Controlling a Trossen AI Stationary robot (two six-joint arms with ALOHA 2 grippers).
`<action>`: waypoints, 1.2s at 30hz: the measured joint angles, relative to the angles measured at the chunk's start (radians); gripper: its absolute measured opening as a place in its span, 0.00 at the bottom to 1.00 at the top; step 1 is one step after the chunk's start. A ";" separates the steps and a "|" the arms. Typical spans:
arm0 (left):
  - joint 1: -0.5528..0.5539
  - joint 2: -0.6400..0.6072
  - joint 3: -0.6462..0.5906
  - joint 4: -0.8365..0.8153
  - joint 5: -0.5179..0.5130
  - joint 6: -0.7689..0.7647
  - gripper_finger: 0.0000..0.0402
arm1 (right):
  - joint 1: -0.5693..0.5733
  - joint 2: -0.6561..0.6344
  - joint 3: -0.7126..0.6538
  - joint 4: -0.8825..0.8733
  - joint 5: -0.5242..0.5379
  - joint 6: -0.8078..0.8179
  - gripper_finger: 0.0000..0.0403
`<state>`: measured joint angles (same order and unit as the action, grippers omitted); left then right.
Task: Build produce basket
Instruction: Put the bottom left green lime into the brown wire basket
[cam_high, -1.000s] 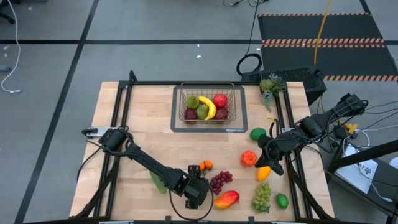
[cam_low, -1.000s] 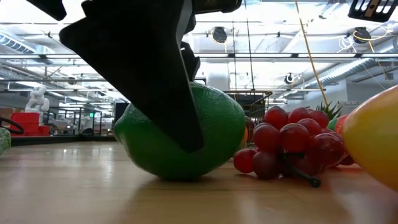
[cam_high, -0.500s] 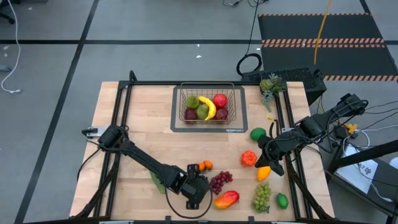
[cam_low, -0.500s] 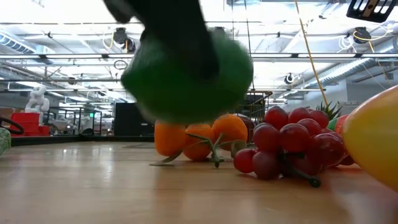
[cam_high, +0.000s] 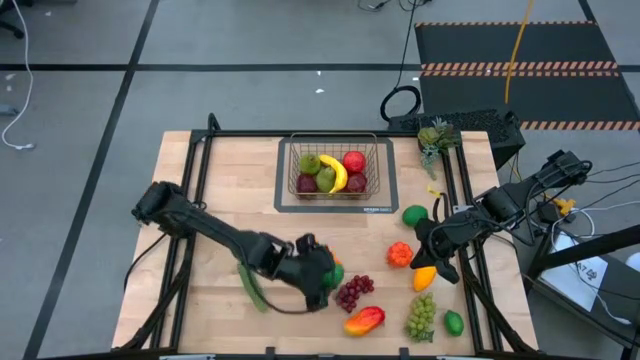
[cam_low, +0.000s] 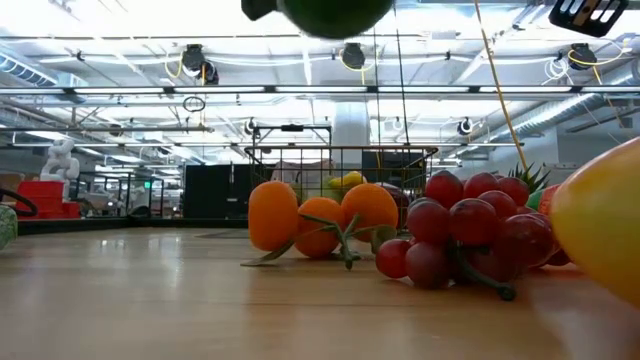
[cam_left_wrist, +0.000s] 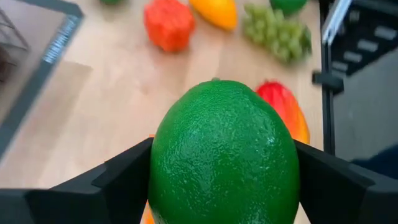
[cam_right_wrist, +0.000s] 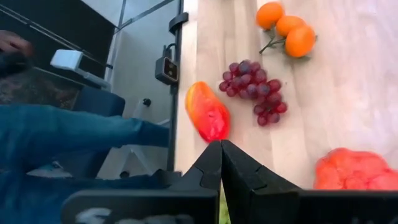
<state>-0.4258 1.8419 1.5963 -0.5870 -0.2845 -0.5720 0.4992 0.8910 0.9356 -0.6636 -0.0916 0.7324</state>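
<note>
High view: your left gripper clamps lime; right gripper shut, empty; basket part-filled, much produce remains near table's front edge.

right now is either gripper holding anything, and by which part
The left gripper holds a green lime by its two sides, lifted off the table. The right gripper is shut on nothing.

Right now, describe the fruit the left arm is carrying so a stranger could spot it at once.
Start at the wire basket at the table's far middle, then come toward the near edge to the left tool, lifted above the oranges. Clamped between its fingers is a lime: round, dark green, pebbled skin. It is the only fruit off the table, and the purple grapes lie just beside it.
</note>
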 joint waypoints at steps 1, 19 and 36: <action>0.009 -0.017 0.000 -0.005 -0.003 0.000 0.82 | 0.000 0.000 0.000 0.000 0.013 -0.004 0.00; 0.272 -0.284 0.000 0.048 -0.003 0.066 0.82 | -0.050 0.000 0.000 0.054 0.087 0.130 0.00; 0.537 -0.543 0.002 0.228 0.332 0.227 0.82 | -0.095 0.000 0.000 0.345 0.464 0.247 0.00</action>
<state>0.1116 1.2992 1.5978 -0.3594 0.0472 -0.3452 0.4046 0.8913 0.9356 -0.3187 0.3721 0.9791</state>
